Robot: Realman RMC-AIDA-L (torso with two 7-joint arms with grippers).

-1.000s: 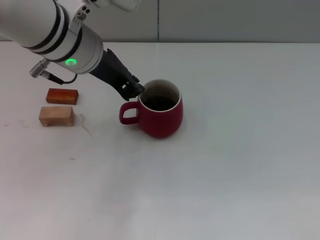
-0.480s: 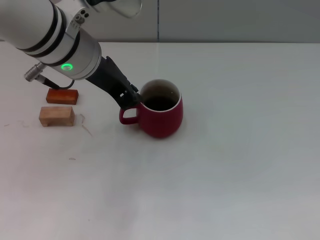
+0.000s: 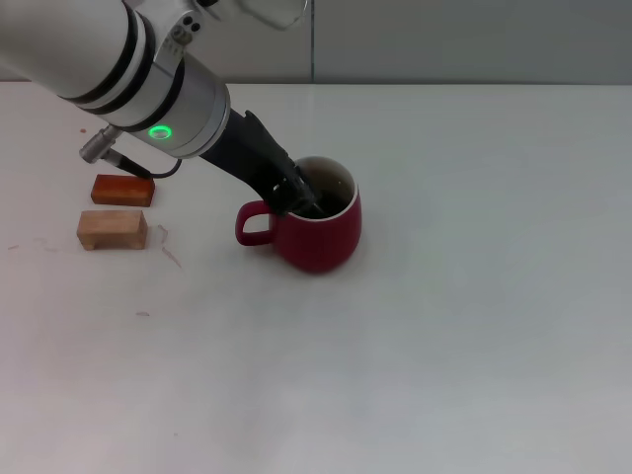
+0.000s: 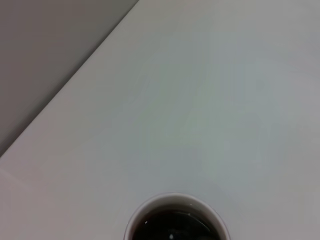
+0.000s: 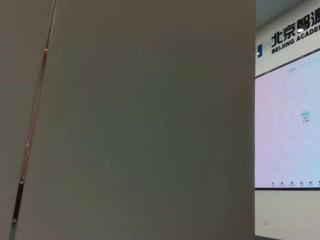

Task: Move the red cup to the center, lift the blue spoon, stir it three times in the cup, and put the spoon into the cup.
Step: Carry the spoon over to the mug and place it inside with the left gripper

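The left end effector (image 3: 301, 200) reaches down at a slant from the robot's left, its dark tip dipped over the near-left lip of the rounded dark red ceramic cup (image 3: 318, 227) and into the mouth; whether its fingers are spread or pinching anything I cannot tell, and the slim blue-handled spoon is not visible in any view, so it may be hidden inside the cup or behind the tip. The cup stands upright on the white bench (image 3: 444, 326), near the middle, its loop handle pointing toward the robot's left, its dark inside (image 4: 175, 227) showing in the left wrist view. Well apart to the left lie 2 small wooden blocks (image 3: 113, 229), 1 reddish, 1 pale. The right arm is out of the work area. Judged from here, the risk is the tip pushing sideways against the rim and tipping or dragging the cup.
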